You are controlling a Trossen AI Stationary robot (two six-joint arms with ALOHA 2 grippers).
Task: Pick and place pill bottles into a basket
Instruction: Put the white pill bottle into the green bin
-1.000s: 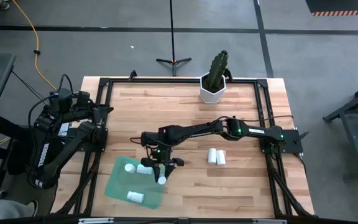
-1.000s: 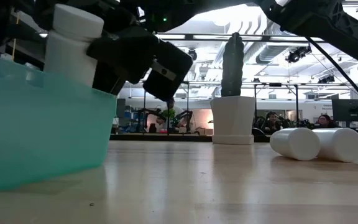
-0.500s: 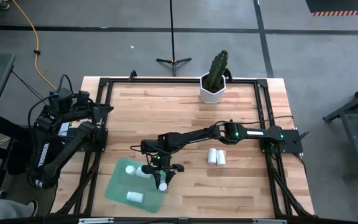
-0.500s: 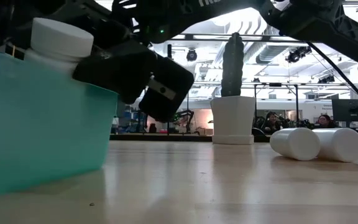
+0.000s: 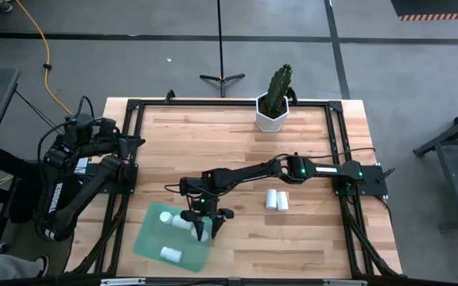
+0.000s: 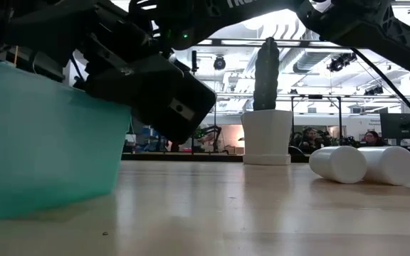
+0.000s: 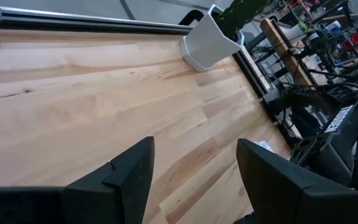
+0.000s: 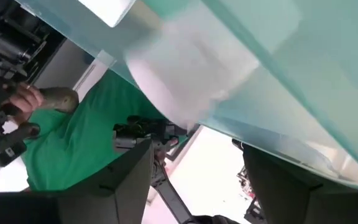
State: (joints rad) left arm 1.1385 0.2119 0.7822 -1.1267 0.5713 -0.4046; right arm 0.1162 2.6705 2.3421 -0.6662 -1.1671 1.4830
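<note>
The green basket (image 5: 151,238) lies near the table's front left; in the low view its wall (image 6: 48,142) fills the left side. White pill bottles lie in it, one (image 5: 165,214) at the far end, one (image 5: 171,253) at the near end and one (image 5: 183,221) beside my right gripper (image 5: 202,230). That gripper hangs open over the basket's right edge. In its wrist view a blurred bottle (image 8: 191,62) lies beyond the spread fingers (image 8: 129,180), apart from them. Two more bottles (image 5: 276,199) lie on their sides on the table. My left gripper (image 7: 194,155) waits open at the left edge.
A white hexagonal pot with a cactus (image 5: 273,111) stands at the far edge, mid-table. A black frame (image 5: 229,103) runs round the table. A person in a green top (image 8: 73,143) shows beyond the table in the right wrist view. Bare wood lies between basket and pot.
My right gripper has sunk toward the basket with a bottle, tipping it over, and has let go. The bottle, upright above the basket's wall a second ago, has dropped out of sight behind that wall in the low view.
</note>
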